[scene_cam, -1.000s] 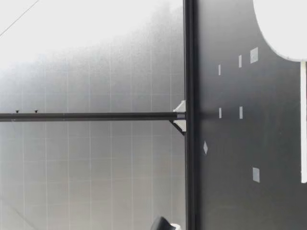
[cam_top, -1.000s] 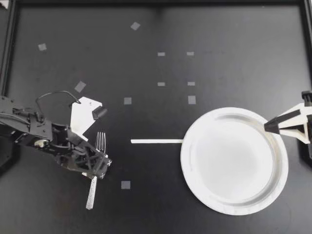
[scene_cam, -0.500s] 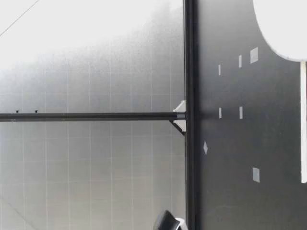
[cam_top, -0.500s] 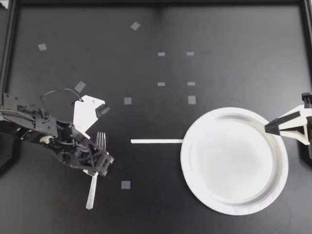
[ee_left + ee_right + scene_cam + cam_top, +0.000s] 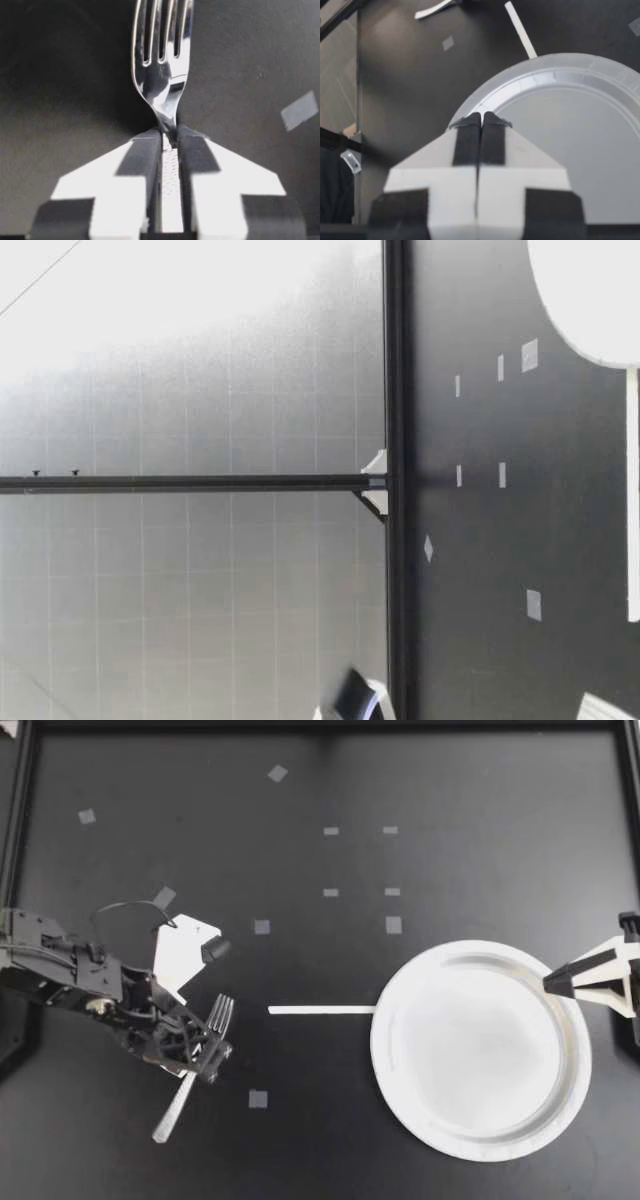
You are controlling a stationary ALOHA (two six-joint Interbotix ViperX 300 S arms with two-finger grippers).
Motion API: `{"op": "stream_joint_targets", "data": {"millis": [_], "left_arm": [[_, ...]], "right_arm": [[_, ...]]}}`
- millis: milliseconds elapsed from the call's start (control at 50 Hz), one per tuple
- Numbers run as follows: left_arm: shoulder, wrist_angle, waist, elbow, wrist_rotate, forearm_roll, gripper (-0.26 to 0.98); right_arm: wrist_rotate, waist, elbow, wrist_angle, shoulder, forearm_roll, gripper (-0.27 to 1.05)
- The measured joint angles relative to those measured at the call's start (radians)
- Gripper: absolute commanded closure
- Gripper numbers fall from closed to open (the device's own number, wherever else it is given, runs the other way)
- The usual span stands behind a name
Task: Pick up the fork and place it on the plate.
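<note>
Top view: fork clamped in left gripper, left side of table

Fork sits at the left of the table, well apart from the plate. It lies on a diagonal, with the tines toward the plate side and the handle pointing away to the left. Left gripper covers its middle. Left wrist view: both fingers press the neck from two sides, just behind the tines; narrow grip, handle running back between them. Cannot tell whether the fork is clear of the table surface.

A white tape strip runs from right of the fork up to the plate's left rim. A grey tape square lies just right of the handle; more squares are scattered farther off.

Plate is at the right of the table, with nothing on it. Right gripper is over the plate's right rim. Right wrist view: its fingers are pressed together, with nothing between them.
</note>
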Motion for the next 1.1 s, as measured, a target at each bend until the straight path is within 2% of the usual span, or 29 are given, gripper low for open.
{"op": "stream_joint_targets", "data": {"millis": [40, 100, 120, 140, 160, 200, 220, 240, 260, 300, 320, 340, 360, 400, 420, 460, 480, 520, 540, 580, 600, 640, 660, 680, 700, 740, 760, 880, 1100], "left_arm": [[0.0, 0.0, 0.0, 0.0, 0.0, 0.0, 0.67], [-0.018, 0.018, 0.009, -0.029, 0.0, 0.049, 0.67], [-0.049, 0.055, 0.014, -0.084, 0.0, 0.123, 0.67], [-0.049, 0.055, 0.014, -0.084, 0.0, 0.123, 0.67], [-0.083, 0.087, 0.012, -0.15, -0.002, 0.212, 0.67], [-0.083, 0.087, 0.012, -0.15, -0.002, 0.212, 0.67], [-0.106, 0.107, 0.011, -0.204, -0.005, 0.29, 0.67], [-0.106, 0.107, 0.011, -0.204, -0.005, 0.29, 0.67], [-0.126, 0.11, 0.012, -0.268, -0.006, 0.388, 0.67], [-0.126, 0.11, 0.012, -0.268, -0.006, 0.388, 0.67], [-0.138, 0.089, 0.014, -0.322, -0.005, 0.491, 0.67], [-0.138, 0.089, 0.014, -0.322, -0.005, 0.491, 0.67], [-0.14, 0.04, 0.018, -0.359, -0.005, 0.588, 0.67], [-0.14, 0.04, 0.018, -0.359, -0.005, 0.588, 0.67], [-0.138, -0.038, 0.026, -0.393, -0.009, 0.683, 0.67], [-0.138, -0.038, 0.026, -0.393, -0.009, 0.683, 0.67], [-0.127, -0.152, 0.037, -0.411, -0.009, 0.762, 0.67], [-0.127, -0.152, 0.037, -0.411, -0.009, 0.762, 0.67], [-0.103, -0.279, 0.051, -0.417, -0.005, 0.81, 0.67], [-0.103, -0.279, 0.051, -0.417, -0.005, 0.81, 0.67], [-0.074, -0.407, 0.072, -0.417, -0.009, 0.83, 0.67], [-0.074, -0.407, 0.072, -0.417, -0.009, 0.83, 0.67], [-0.046, -0.549, 0.101, -0.414, 0.002, 0.838, 0.67], [-0.046, -0.549, 0.101, -0.414, 0.002, 0.838, 0.67], [-0.023, -0.695, 0.135, -0.405, 0.015, 0.839, 0.67], [-0.023, -0.695, 0.135, -0.405, 0.015, 0.839, 0.67], [-0.008, -0.815, 0.166, -0.393, 0.032, 0.841, 0.67], [-0.006, -0.925, 0.204, -0.37, 0.098, 0.828, 0.67], [-0.026, -0.943, 0.207, -0.356, 0.195, 0.756, 0.67]], "right_arm": [[0.0, 0.0, 0.0, 0.0, 0.0, 0.0, 0.94], [0.0, 0.0, 0.0, -0.017, -0.002, 0.0, 0.94], [0.002, -0.002, 0.0, -0.055, 0.0, 0.0, 0.94], [0.002, -0.002, 0.0, -0.055, 0.0, 0.0, 0.94], [0.0, 0.0, 0.0, -0.101, 0.0, 0.0, 0.94], [0.0, 0.0, 0.0, -0.101, 0.0, 0.0, 0.94], [-0.005, 0.0, -0.002, -0.141, 0.003, -0.002, 0.94], [-0.005, 0.0, -0.002, -0.141, 0.003, -0.002, 0.94], [-0.014, 0.0, 0.0, -0.196, 0.011, -0.009, 0.94], [-0.014, 0.0, 0.0, -0.196, 0.011, -0.009, 0.94], [-0.021, 0.0, -0.002, -0.238, 0.02, -0.026, 0.93], [-0.021, 0.0, -0.002, -0.238, 0.02, -0.026, 0.92], [-0.021, 0.0, -0.002, -0.238, 0.02, -0.026, 0.91], [-0.032, 0.0, -0.003, -0.29, 0.037, -0.054, 0.88], [-0.04, 0.0, -0.012, -0.337, 0.057, -0.08, 0.86], [-0.04, 0.0, -0.012, -0.337, 0.057, -0.08, 0.82], [-0.044, -0.002, -0.023, -0.371, 0.077, -0.101, 0.79], [-0.044, 0.0, -0.038, -0.402, 0.106, -0.124, 0.7], [-0.044, 0.0, -0.038, -0.402, 0.106, -0.124, 0.65], [-0.043, -0.002, -0.057, -0.42, 0.141, -0.147, 0.55], [-0.043, -0.002, -0.057, -0.42, 0.141, -0.147, 0.51], [-0.044, 0.0, -0.077, -0.436, 0.181, -0.17, 0.4], [-0.044, 0.0, -0.077, -0.436, 0.181, -0.17, 0.35], [-0.044, 0.0, -0.077, -0.436, 0.181, -0.17, 0.3], [-0.044, 0.0, -0.1, -0.448, 0.222, -0.179, 0.26], [-0.044, 0.0, -0.1, -0.448, 0.222, -0.179, 0.19], [-0.043, 0.0, -0.124, -0.456, 0.27, -0.186, 0.17], [-0.044, 0.0, -0.158, -0.474, 0.353, -0.19, 0.21], [-0.043, 0.0, -0.161, -0.617, 0.472, -0.192, 0.25]]}}
